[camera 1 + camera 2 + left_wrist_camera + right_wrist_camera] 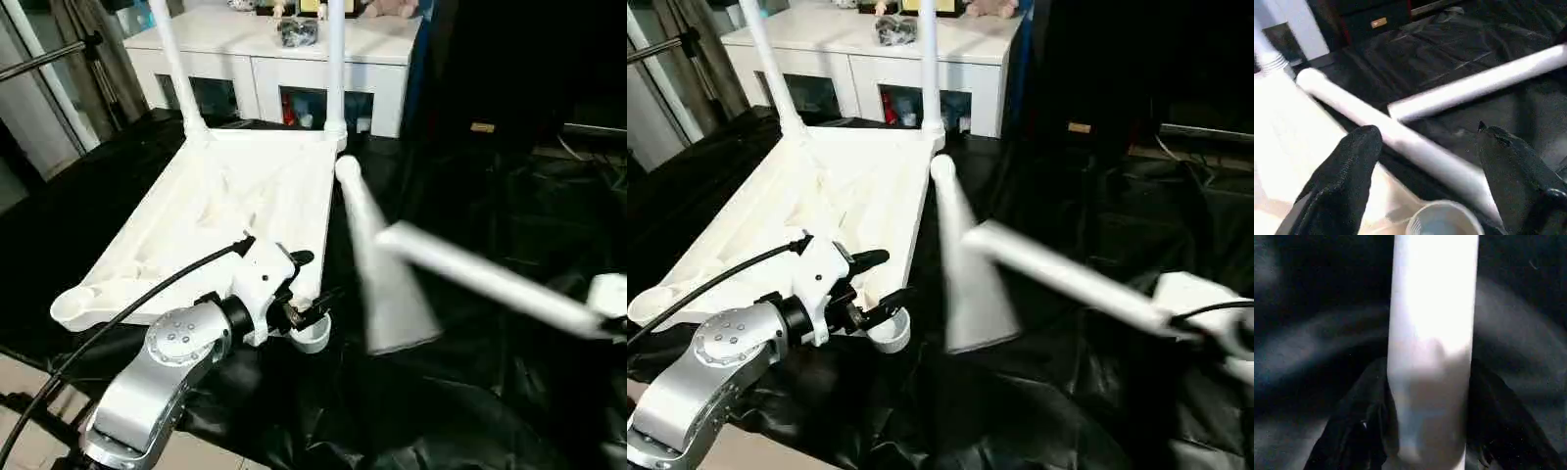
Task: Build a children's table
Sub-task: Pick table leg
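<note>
Right pincer (1427, 450) grasps a white leg (490, 279), level above the black sheet (470, 392), right of the tabletop (235, 215).
Left pincer (309, 289) hangs released over the tabletop's near corner socket (312, 335); another loose leg (377, 264) lies just beside it.

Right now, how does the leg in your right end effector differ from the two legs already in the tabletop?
The held leg lies slanted over the black sheet, gripped by the right end effector; the fitted legs stand upright. The held leg's end is free, while the fitted legs sit in the far corner sockets of the tabletop. All are white tubes.
</note>
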